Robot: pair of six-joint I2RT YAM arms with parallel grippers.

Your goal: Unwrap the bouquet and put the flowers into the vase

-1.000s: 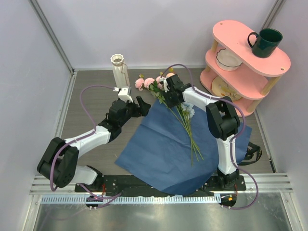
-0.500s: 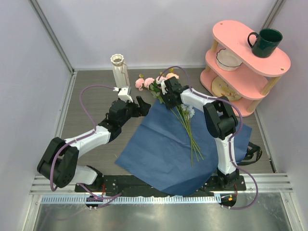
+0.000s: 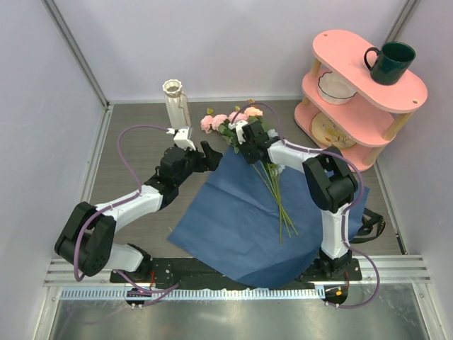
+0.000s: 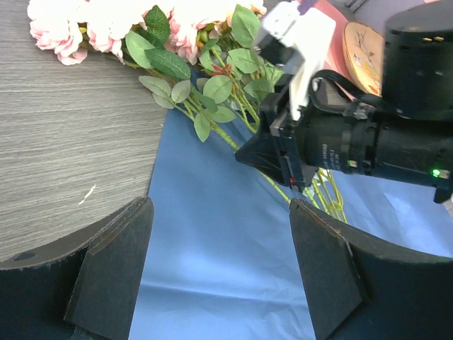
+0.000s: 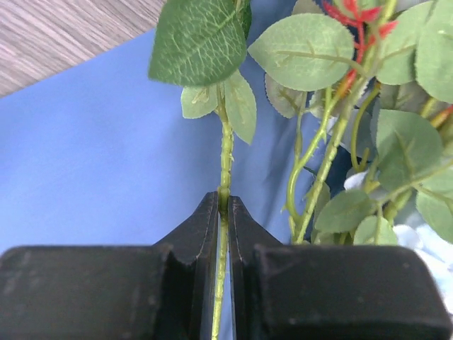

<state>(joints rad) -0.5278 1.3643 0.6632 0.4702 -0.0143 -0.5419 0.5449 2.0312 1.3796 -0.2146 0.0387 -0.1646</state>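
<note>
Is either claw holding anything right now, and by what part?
The right claw grips one flower stem just below its leaves; the left claw is open, holding nothing.

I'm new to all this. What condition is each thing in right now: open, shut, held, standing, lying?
right gripper: shut on one flower stem.
left gripper: open, holding nothing.
blue paper wrap: unfolded, spread flat.
flowers: lying loose across the wrap, blooms past its edge.
vase: upright, no flowers in it.
green mug: upright on top of the pink rack.
white bowl: upright, one tier lower.
</note>
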